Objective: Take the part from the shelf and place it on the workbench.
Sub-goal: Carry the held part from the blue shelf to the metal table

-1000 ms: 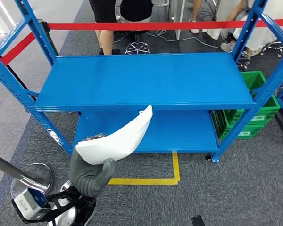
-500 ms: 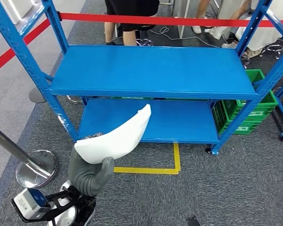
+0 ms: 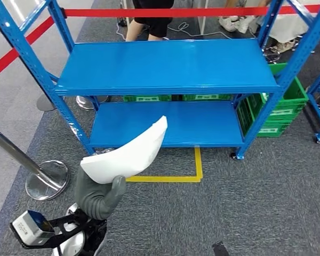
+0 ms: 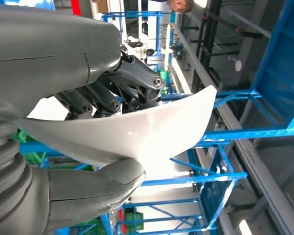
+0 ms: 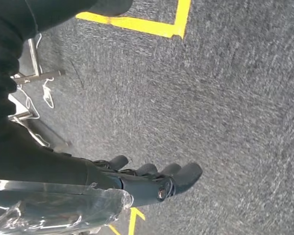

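The part, a curved white shell, was clamped in the left robot hand in front of the blue shelf, clear of it. The right robot hand hung empty, fingers straight. Carrying it well meant keeping thumb pressure steady and the shell level.

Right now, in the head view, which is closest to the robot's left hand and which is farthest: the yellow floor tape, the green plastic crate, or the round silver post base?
From the left hand:
1. Round silver post base, just to its left.
2. Yellow floor tape, to its right, in front of the blue shelf.
3. Green plastic crate, far right, behind the shelf's corner.
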### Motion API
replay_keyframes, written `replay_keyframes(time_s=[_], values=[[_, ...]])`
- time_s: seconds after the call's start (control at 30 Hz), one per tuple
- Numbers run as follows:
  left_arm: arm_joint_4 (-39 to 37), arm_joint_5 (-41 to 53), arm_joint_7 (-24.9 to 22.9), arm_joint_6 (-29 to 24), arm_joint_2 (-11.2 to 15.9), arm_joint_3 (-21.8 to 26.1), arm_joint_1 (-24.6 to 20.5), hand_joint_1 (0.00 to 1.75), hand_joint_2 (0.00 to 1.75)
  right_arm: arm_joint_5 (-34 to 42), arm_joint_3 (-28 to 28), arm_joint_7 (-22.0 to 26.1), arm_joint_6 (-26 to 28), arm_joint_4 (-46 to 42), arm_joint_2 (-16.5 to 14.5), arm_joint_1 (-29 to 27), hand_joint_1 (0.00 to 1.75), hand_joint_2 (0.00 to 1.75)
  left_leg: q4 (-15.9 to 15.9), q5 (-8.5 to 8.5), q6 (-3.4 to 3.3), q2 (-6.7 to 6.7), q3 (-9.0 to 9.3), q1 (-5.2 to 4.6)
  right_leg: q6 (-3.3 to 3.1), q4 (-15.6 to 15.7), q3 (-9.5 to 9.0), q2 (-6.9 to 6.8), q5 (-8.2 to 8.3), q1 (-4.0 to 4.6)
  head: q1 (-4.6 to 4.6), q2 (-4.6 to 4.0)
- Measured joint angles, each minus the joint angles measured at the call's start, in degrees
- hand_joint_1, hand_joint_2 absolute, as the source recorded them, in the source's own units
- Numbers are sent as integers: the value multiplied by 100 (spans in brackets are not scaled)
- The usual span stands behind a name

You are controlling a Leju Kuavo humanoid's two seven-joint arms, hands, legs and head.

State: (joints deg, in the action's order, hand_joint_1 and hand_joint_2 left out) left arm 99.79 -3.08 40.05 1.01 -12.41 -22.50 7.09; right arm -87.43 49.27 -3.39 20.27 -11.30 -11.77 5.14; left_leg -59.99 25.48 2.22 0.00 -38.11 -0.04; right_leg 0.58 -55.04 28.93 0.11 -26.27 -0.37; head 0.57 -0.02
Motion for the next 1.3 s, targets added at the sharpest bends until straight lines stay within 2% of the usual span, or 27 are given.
replay_keyframes(time_s=[0.03, 0.07, 0.1, 0.13, 0.17, 0.23, 0.3, 0.33, 0.4, 0.47, 0.57, 0.6, 0.63, 0.67, 0.73, 0.77, 0.8, 0.9, 0.97, 1.0, 1.07, 1.1, 1.13, 1.17, 1.2, 1.27, 1.3], values=[[-1, 0, -1, 0, 5, 4, 0, 175, 175, 0, 0, 0, -1, 0, 1, -1, 0, 175, -405, 295, 16, 0, -111, 2, -20, -5, 68, -2, 51, 3, 13, 0], [-1, 0, -1, 0, 13, 7, 0, 175, 175, 1, 0, 1, -1, 0, 1, -2, 0, 175, -791, 503, 22, 0, -199, 4, -25, -10, 134, -6, 98, 8, 13, 0], [-2, 0, -1, 0, 20, 10, 1, 175, 175, 2, 0, 1, -3, 0, 2, -2, 0, 175, -1051, 584, 20, 0, -227, 3, -26, -14, 202, -9, 145, 14, 12, 0], [-2, 0, -1, 0, 26, 14, 0, 175, 175, 8, 0, 1, -10, 0, 3, -2, 0, 175, -1127, 540, 9, 0, -170, 1, -24, -17, 273, -11, 189, 21, 12, 0], [-2, 0, -1, 0, 31, 17, 0, 175, 175, 18, 0, 1, -21, 0, 3, -2, 0, 175, -999, 400, -13, -1, -17, -4, -18, -18, 340, -10, 232, 26, 11, 0], [1, 3, -1, 0, 32, 23, -5, 175, 175, 62, 2, 10, -60, 0, 3, -2, 0, 175, -291, 113, -83, -1, 528, -25, 5, -20, 444, -3, 306, 38, 13, -1], [18, 11, 1, -8, 19, 30, -10, 175, 175, 129, 7, 49, -102, 0, 2, -1, 0, 175, 433, 85, -145, 1, 1006, -46, 46, -32, 506, -7, 378, 55, 9, 0], [26, 15, 1, -26, 11, 35, -7, 175, 175, 164, 9, 72, -117, 0, 1, 0, 0, 175, 616, 126, -162, 1, 1106, -55, 73, -38, 534, -14, 414, 60, 9, 0], [31, 10, 1, -95, 1, 54, 9, 175, 175, 205, 12, 99, -129, 0, 1, -3, 0, 175, 709, 138, -199, 3, 1090, -40, 132, -67, 596, -21, 450, 62, 7, 0], [30, -32, 1, -187, -19, 85, 33, 175, 175, 215, 15, 133, -140, 0, 1, -9, 0, 175, 724, 105, -253, 10, 1059, -10, 196, -322, 725, -20, 266, 60, -11, 0], [19, -129, -1, -316, -48, 156, 74, 175, 175, 198, 15, 245, -192, 0, 1, -18, 0, 175, 717, 50, -299, 21, 1019, -5, 276, -1483, 1162, -18, -337, 40, -32, 0], [15, -151, -1, -345, -51, 180, 92, 175, 175, 197, 15, 273, -212, 0, 1, -22, 0, 175, 708, 34, -301, 22, 998, -7, 288, -1775, 1255, -18, -442, 37, -32, -1], [12, -163, -1, -373, -56, 202, 106, 175, 175, 199, 15, 291, -231, 0, 1, -26, 0, 175, 694, 22, -298, 20, 978, -7, 292, -1840, 1240, -18, -437, 34, -33, 0], [9, -171, -1, -408, -63, 223, 117, 175, 175, 201, 15, 306, -249, 0, 1, -27, 0, 175, 675, 14, -295, 17, 960, -6, 291, -1672, 1109, -19, -338, 31, -32, 0], [8, -158, -1, -507, -86, 262, 124, 175, 175, 203, 15, 322, -267, 0, 1, -17, 0, 175, 628, 16, -272, 10, 936, -10, 283, -860, 605, -19, -43, 22, -33, 0], [7, -140, -1, -568, -104, 281, 123, 175, 175, 202, 15, 326, -268, 0, 1, -8, 0, 175, 595, 21, -251, 6, 917, -23, 262, -496, 391, -12, 49, 19, -32, 0], [7, -107, -1, -645, -118, 295, 122, 175, 175, 199, 15, 328, -261, 0, 0, 0, 0, 175, 568, 21, -223, 5, 894, -36, 234, -266, 264, -4, 87, 19, -27, 0], [7, 36, -1, -855, -133, 303, 116, 175, 175, 188, 17, 332, -232, 0, -2, -8, 0, 175, 527, 2, -136, 6, 822, -45, 115, -196, 277, 18, 106, 28, -20, 0], [9, 81, -1, -813, -122, 278, 103, 175, 175, 173, 17, 333, -213, 0, -2, -12, 0, 175, 339, 160, -71, 3, 722, -36, 42, -193, 318, 19, 144, 11, -2, 0], [10, 85, -1, -753, -113, 262, 96, 175, 175, 166, 17, 336, -204, 0, -2, -9, 0, 175, 74, 339, -40, 2, 599, -31, 11, -187, 342, 15, 164, 0, 10, -1], [11, 102, -1, -643, -93, 239, 88, 175, 175, 161, 17, 327, -178, 0, -1, -7, 0, 175, -714, 753, 3, 1, 245, -16, -17, -188, 398, 9, 195, -1, 29, 0], [12, 113, -1, -614, -85, 235, 89, 175, 175, 159, 17, 308, -158, 0, 0, -11, 0, 175, -1045, 874, 11, 1, 98, -10, -18, -190, 423, 10, 211, -1, 29, 1], [15, 126, -1, -598, -80, 234, 89, 175, 175, 158, 17, 271, -134, 0, 1, -16, 0, 175, -1200, 886, 13, 1, 38, -5, -11, -191, 442, 23, 226, -1, 30, 1], [24, 135, -1, -593, -78, 233, 89, 175, 175, 160, 17, 223, -110, 0, 1, -19, 0, 175, -1124, 781, 6, -1, 90, 0, 2, -192, 455, 50, 241, -2, 29, 0], [38, 144, -1, -592, -80, 232, 89, 175, 175, 165, 17, 172, -82, 0, 1, -19, 0, 175, -833, 592, -7, -20, 251, 4, 20, -193, 462, 88, 256, -5, 30, 0], [71, 159, -1, -587, -89, 226, 87, 175, 175, 181, 17, 88, -20, -1, 2, -7, 0, 175, -22, 227, -39, -192, 685, 24, 69, -207, 487, 177, 288, 0, 32, -1], [82, 163, -1, -581, -92, 221, 86, 175, 175, 191, 17, 63, 9, -2, 3, 3, 0, 175, 266, 148, -57, -276, 828, 34, 98, -222, 518, 219, 310, 6, 31, 0]])
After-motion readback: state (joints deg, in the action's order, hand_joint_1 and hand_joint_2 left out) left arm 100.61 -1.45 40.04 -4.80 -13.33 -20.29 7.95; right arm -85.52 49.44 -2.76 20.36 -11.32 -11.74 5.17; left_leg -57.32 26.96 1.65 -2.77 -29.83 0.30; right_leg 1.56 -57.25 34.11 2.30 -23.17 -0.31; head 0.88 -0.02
